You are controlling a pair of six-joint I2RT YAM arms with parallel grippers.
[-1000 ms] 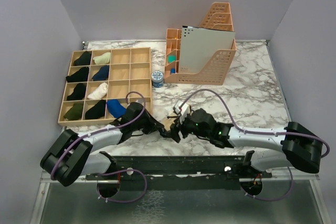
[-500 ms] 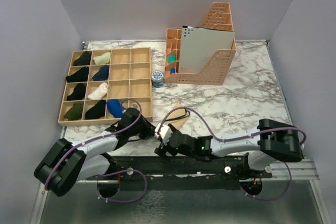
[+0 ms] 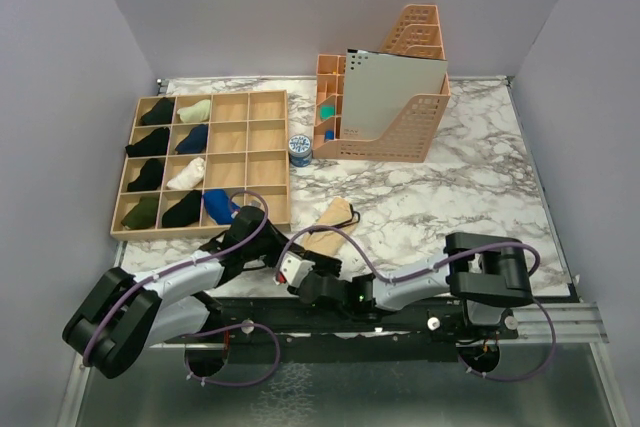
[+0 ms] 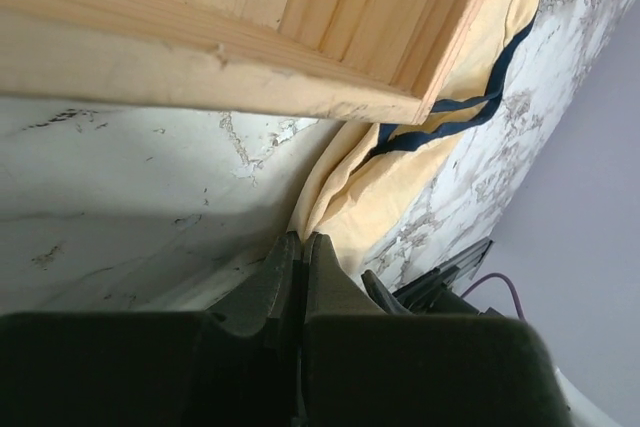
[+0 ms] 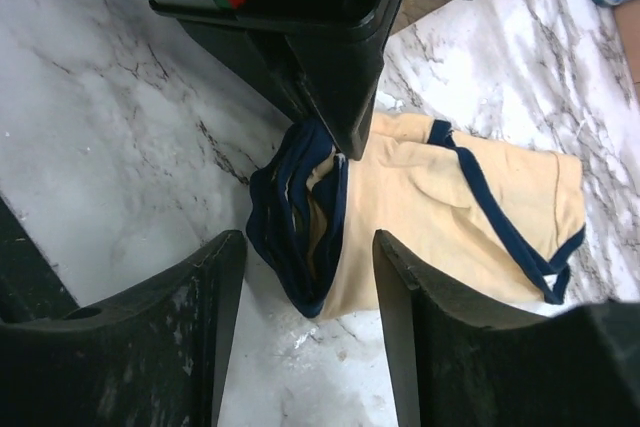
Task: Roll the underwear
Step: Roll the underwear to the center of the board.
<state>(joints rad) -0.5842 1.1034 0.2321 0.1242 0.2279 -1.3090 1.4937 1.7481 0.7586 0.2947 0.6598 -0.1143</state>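
L gripper (image 4: 300, 247) shut, tips at the near-left edge of the yellow underwear (image 5: 440, 207); can't tell if cloth is pinched. R gripper (image 5: 307, 239) open, fingers apart over the bunched navy waistband (image 5: 290, 207). Underwear lies on the desk (image 3: 470, 177), just right of the wooden divider tray's (image 3: 205, 162) near-right corner.

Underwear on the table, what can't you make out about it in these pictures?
- Top view: the underwear has its near end hidden under both arms.
- Left wrist view: the wooden tray hides part of it; whether the shut left hand pinches cloth is unclear.
- Right wrist view: the left hand covers part of the rolled waistband; the open right hand has its fingers cut off at the bottom edge.
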